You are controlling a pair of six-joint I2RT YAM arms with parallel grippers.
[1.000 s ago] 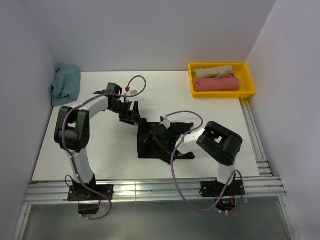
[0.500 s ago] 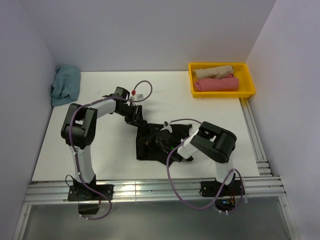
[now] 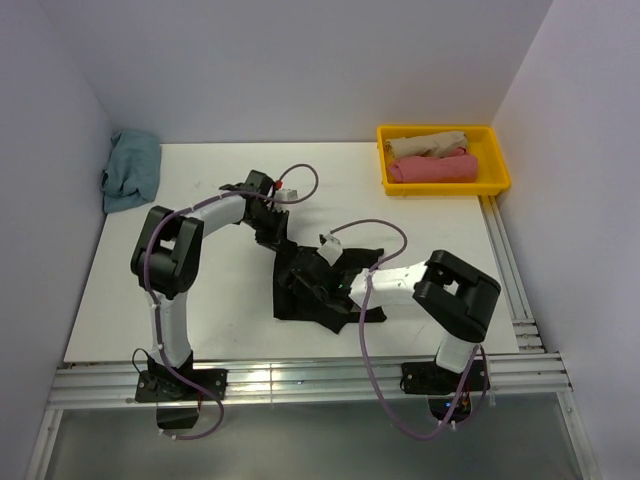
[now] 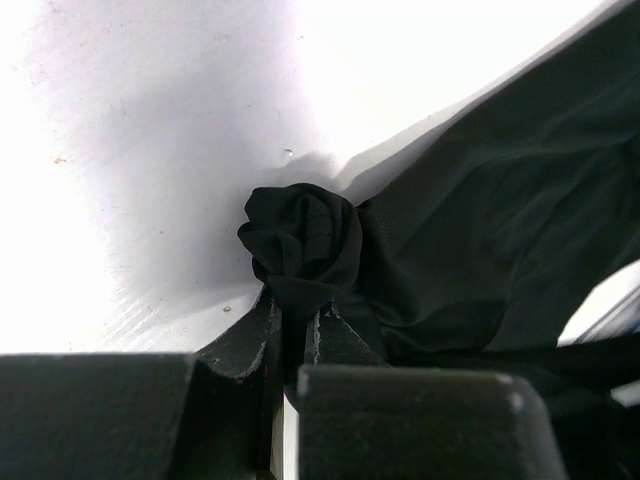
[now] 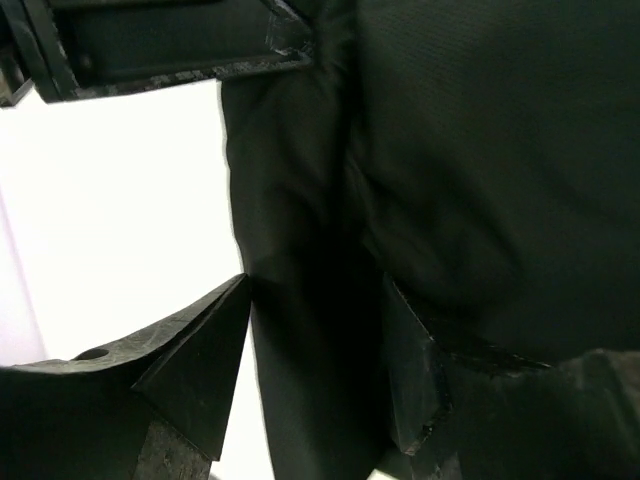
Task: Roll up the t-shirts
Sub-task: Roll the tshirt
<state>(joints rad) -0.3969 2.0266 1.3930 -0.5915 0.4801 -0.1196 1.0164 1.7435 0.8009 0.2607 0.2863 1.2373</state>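
Two pincers down on one shirt. On the left gripper (image 4: 293,320), jaws pinched almost together on a bunched knot of cloth at the far left corner of the black t-shirt (image 4: 480,200), with the knot pressed against the table (image 4: 150,150). On the right gripper (image 5: 315,300), jaws standing well apart, astride a thick fold of the same black cloth, with no squeeze on it to be seen.

From above: left pincer at the shirt's far corner, right pincer low over the crumpled middle, near its left edge. Black shirt itself lying about mid-table, rather toward the near side, rumpled and folded over on itself, neither flat nor rolled.

Further out: a rolled beige t-shirt (image 3: 425,145) and a rolled pink t-shirt (image 3: 432,170) side by side in the yellow tray (image 3: 497,160) at the far right corner, and a dusty-blue t-shirt (image 3: 132,170) heaped at the far left edge, unrolled.

Step in hand, as a judgement: gathering and straightening the black shirt ahead of rolling, with two shirts done and two to go. Next move probably calls for a firm hold on the right side too, then drawing the two holds apart to flatten the cloth before starting any roll. Otherwise, some risk of dragging the whole bundle instead of spreading it.
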